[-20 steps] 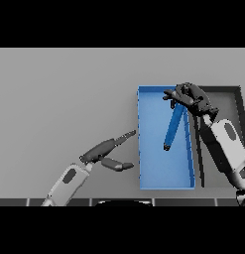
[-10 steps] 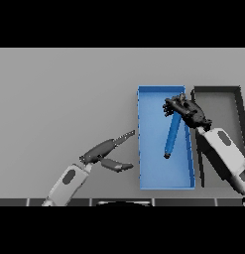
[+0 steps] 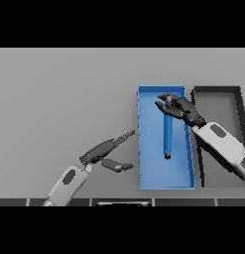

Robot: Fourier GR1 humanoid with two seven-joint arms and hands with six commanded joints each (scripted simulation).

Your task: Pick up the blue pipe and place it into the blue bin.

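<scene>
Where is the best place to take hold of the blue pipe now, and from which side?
Grip the blue pipe at its bare middle, from above. It lies lengthwise inside the blue bin, whose walls likely block sideways approaches. The right hand covers its far end.

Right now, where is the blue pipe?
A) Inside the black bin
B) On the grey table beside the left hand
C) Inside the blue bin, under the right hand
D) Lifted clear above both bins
C: the blue pipe lies lengthwise within the blue bin, its far end beneath the right hand.
</scene>
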